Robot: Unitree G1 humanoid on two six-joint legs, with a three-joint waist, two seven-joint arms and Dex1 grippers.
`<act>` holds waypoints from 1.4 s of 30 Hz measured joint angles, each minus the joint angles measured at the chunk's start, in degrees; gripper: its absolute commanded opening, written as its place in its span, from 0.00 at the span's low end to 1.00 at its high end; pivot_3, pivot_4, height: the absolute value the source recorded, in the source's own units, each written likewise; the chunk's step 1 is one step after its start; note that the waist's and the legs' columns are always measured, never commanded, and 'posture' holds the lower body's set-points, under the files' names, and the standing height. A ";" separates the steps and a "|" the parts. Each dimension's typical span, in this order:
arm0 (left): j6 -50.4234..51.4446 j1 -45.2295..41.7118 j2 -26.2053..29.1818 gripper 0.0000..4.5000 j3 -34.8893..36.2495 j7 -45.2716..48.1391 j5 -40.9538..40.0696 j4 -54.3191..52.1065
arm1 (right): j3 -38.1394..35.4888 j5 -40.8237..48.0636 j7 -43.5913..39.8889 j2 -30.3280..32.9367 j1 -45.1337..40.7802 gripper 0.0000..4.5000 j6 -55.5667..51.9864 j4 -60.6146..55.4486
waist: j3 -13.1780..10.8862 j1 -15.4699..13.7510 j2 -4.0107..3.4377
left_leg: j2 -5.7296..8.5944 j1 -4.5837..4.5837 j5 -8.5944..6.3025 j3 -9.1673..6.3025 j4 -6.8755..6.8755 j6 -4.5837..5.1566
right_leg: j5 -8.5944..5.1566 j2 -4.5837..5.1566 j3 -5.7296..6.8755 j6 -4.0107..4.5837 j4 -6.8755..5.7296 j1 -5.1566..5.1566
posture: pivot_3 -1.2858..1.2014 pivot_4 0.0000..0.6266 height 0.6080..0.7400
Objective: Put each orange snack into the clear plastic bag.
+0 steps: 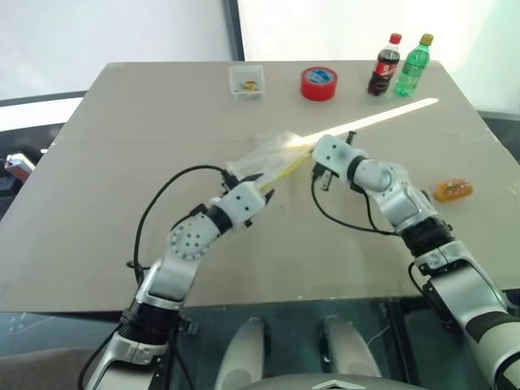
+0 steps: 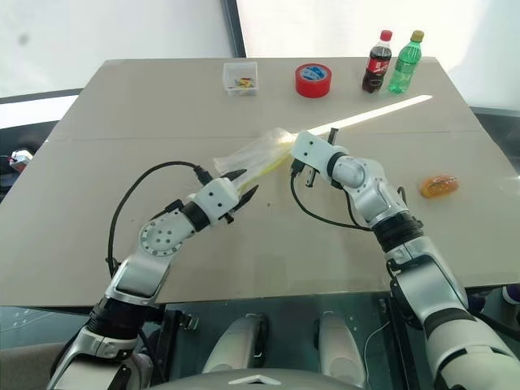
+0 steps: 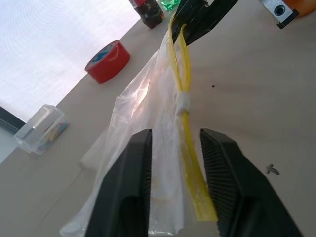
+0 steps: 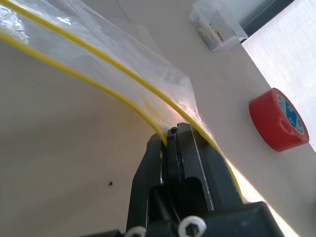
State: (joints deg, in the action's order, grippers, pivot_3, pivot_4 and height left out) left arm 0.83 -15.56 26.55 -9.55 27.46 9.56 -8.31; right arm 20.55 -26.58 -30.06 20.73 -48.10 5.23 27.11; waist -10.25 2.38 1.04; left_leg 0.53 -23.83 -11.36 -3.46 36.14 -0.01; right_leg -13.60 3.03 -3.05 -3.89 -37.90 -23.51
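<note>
Above the tan table [image 1: 122, 146], the right gripper [image 4: 173, 136] pinches the crinkly clear plastic bag's [image 3: 148, 128] yellow-strip end; the left gripper's [image 3: 173, 148] black fingers stand parted around its other end.

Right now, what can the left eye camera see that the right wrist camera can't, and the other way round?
Left eye view, not the right wrist view: an orange snack on the table's right side, the cola bottle, the green bottle, and the left gripper at the clear plastic bag. Right wrist view, not the left eye view: no new thing, just a close look at the right gripper pinching the bag's yellow strip. Both: that bag, the right gripper, the red tape roll, the clear box.
</note>
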 measured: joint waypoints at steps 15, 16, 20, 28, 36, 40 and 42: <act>-0.02 -0.61 -0.54 0.00 0.03 -0.58 1.10 1.32 | -1.54 8.10 -13.08 0.81 6.11 0.73 -15.95 -15.92 | 0.00 -0.02 0.00 | 0.00 -0.01 0.00 -0.02 0.02 0.00 | 0.00 0.00 0.01 0.00 -0.03 0.00 | 0.52 0.24 1.00; -0.03 -0.60 -0.58 0.00 0.03 -0.61 1.16 1.33 | -2.33 9.77 -14.36 0.74 6.73 0.73 -19.26 -18.84 | 0.00 -0.06 0.00 | 0.00 -0.01 0.00 -0.05 0.04 0.00 | 0.00 0.00 0.03 0.00 -0.04 0.01 | 0.52 0.24 1.00; -0.04 -0.60 -0.77 0.00 0.03 -0.79 1.57 1.35 | -8.11 15.98 -14.80 -1.34 6.90 0.42 -31.09 -26.07 | 0.00 -0.09 0.00 | 0.00 -0.01 0.00 -0.08 0.08 0.00 | 0.00 0.00 0.05 0.00 -0.06 0.02 | 0.52 0.24 1.00; -0.57 -0.61 -1.12 0.00 0.01 -1.17 1.69 2.10 | -10.33 20.93 -11.25 -3.14 8.48 0.00 -38.85 -26.75 | 0.01 0.02 0.00 | -0.01 -0.01 0.00 -0.04 0.08 0.00 | 0.00 0.00 0.04 0.00 -0.06 0.01 | 0.52 0.24 1.00; -1.46 -0.60 -1.10 0.00 0.00 -1.00 1.68 2.22 | -10.21 22.09 -7.17 -5.21 5.63 0.00 -36.22 -19.73 | 0.01 -0.04 0.00 | -0.01 -0.01 0.00 -0.04 0.08 0.00 | 0.00 0.00 0.04 -0.01 -0.05 0.01 | 0.52 0.24 1.00; -1.58 -0.58 -1.09 0.00 0.00 -1.00 1.70 2.22 | -9.46 21.96 -6.79 -5.24 5.20 0.00 -33.61 -16.45 | 0.00 -0.03 0.00 | 0.00 -0.01 0.00 -0.02 0.08 0.00 | 0.00 0.00 0.03 -0.01 -0.05 0.01 | 0.52 0.24 1.00; -1.61 -0.57 -1.05 0.00 0.00 -1.00 1.79 2.22 | -9.02 21.79 -6.79 -5.08 5.20 0.00 -33.01 -15.65 | 0.00 -0.04 0.00 | -0.01 -0.01 0.00 -0.03 0.08 0.00 | 0.00 0.00 0.04 -0.01 -0.05 0.01 | 0.52 0.24 1.00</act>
State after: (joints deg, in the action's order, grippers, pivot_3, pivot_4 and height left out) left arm -0.78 -16.13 25.49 -9.54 26.46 11.35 -6.09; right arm 11.53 -4.79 -36.85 15.65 -42.90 -27.78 11.46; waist -10.25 2.34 1.04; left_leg 0.52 -23.84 -11.37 -3.49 36.21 -0.01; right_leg -13.60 3.03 -3.01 -3.90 -37.95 -23.50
